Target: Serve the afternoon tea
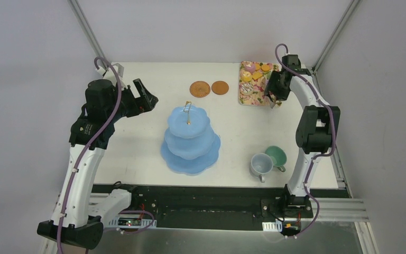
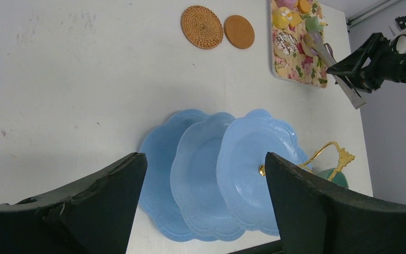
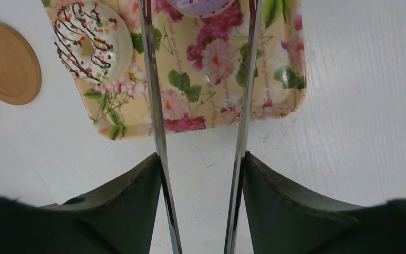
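Observation:
The light-blue three-tier stand (image 1: 190,140) stands mid-table, its tiers bare; it also shows in the left wrist view (image 2: 232,174). My left gripper (image 1: 150,98) hovers left of the stand, open and empty (image 2: 206,159). My right gripper (image 1: 273,95) holds the metal tongs (image 3: 156,106) over the near edge of the floral tray (image 3: 211,106). The tong arms stand apart on either side of a purple donut (image 3: 198,6). A white drizzled donut (image 3: 87,39) lies on the tray to its left. Two brown coasters (image 1: 200,89) (image 1: 220,88) lie behind the stand. A grey-blue cup (image 1: 260,164) and a green cup (image 1: 276,156) sit front right.
The tray (image 1: 246,94) at the back right holds several donuts and orange biscuits (image 1: 257,74). The right arm's upright links (image 1: 317,129) stand just right of the cups. Frame posts rise at both back corners. A black rail runs along the near table edge.

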Tool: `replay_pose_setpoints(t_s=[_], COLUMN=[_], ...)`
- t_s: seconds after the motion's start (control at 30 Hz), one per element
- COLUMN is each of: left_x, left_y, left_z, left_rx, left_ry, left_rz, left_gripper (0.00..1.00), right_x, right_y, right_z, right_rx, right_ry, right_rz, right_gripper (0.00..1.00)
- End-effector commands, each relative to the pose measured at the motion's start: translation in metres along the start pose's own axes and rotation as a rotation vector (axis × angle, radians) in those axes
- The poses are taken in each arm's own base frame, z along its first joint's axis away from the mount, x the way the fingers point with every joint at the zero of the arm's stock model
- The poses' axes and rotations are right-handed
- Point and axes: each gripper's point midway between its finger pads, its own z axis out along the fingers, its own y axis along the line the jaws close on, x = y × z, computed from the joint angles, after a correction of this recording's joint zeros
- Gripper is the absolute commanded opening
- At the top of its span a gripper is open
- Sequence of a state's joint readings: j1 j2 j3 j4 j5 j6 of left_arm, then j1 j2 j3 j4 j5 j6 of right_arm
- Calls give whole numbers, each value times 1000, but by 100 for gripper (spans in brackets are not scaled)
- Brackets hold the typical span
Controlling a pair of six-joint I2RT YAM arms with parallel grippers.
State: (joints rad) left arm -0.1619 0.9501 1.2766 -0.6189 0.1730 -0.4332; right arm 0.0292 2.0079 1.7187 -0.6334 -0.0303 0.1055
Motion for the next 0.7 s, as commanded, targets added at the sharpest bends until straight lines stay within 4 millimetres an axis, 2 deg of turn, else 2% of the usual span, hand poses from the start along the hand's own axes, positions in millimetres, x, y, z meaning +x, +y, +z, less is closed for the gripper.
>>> replay_pose_setpoints(t_s=[0.0, 0.1, 0.3, 0.5, 0.6, 0.67], left_x=[-21, -22, -23, -22, -21, -19], left_y=[-7, -8, -10, -13, -14, -13], left_z=[-5, -4, -4, -5, -6, -7], left_rx=[17, 19, 27, 50, 54, 56], left_ry=[-59, -57, -61, -62, -64, -62], left_rz=[19, 19, 22, 18, 16, 13], left_gripper=[86, 86, 86, 86, 86, 86], right_x=[-26, -29, -28, -30, -16, 5], right_y=[7, 9, 8, 10, 8, 11], right_z=[-1, -3, -20, -61, -84, -98], right_rx=[-18, -21, -24, -43, -61, -109], right_ry=[-52, -49, -68, -120, -122, -98], right_rz=[-15, -14, -16, -21, -25, -28], right_gripper=[58, 54, 36, 29, 28, 27])
